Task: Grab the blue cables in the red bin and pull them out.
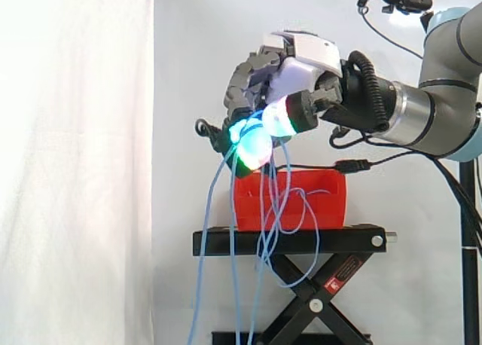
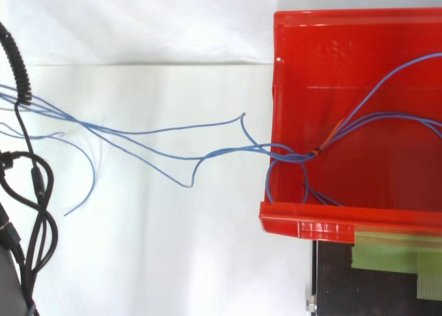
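While hand [image 1: 290, 72] clutches blue cables [image 2: 293, 152], strands dangle — red bin [image 1: 325, 206] below

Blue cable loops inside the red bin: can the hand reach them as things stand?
Likely yes: the red bin is open on top with nothing over the loops. But the hand, above it, is shut on blue cables.

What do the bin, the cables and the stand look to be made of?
Bin: glossy red moulded plastic, judging by the highlights on its rim. Cables: thin, blue, likely plastic-sheathed wire; they hang limp and hold loose curves. Stand: black, matte, probably painted metal, with scissor legs.
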Controlling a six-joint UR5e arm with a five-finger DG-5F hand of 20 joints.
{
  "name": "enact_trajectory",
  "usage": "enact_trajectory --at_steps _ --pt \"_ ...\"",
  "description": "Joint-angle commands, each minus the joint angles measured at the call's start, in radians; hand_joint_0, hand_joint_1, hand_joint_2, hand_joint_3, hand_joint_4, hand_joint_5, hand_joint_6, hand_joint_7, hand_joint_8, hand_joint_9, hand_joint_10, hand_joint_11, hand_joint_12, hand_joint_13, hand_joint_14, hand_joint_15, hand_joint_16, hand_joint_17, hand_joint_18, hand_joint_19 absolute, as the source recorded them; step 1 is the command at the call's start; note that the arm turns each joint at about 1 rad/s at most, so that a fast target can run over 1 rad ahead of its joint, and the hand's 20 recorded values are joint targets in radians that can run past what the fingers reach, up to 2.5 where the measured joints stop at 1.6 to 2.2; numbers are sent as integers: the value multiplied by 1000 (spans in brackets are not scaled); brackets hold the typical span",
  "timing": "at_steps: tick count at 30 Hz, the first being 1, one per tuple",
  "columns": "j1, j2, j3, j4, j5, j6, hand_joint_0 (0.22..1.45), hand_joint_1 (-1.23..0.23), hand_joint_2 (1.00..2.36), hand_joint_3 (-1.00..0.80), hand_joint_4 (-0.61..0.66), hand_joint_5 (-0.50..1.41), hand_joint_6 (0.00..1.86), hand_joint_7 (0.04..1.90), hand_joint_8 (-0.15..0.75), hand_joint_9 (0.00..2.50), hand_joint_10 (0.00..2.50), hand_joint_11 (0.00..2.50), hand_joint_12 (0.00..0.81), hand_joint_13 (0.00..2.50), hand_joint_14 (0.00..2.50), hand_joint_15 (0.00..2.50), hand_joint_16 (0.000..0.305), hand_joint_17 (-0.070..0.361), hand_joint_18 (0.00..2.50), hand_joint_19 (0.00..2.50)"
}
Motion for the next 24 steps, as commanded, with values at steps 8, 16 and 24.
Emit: enact_trajectory --at_steps 8,16,24 --pt "-4 0 0 125 -1 -244 935 -911 1000 -1000 183 626 703 575 228 1156 387 1757 316 1258 923 1518 44 99 986 1213" --pt "-4 0 0 203 2 -343 935 -908 1000 -1000 185 627 701 580 225 1156 387 1759 313 1259 927 1505 44 98 986 1211" --pt "-7 0 -57 208 33 -274 933 -905 1000 -1000 176 628 700 572 230 1159 386 1760 317 1258 924 1522 44 99 987 1206"
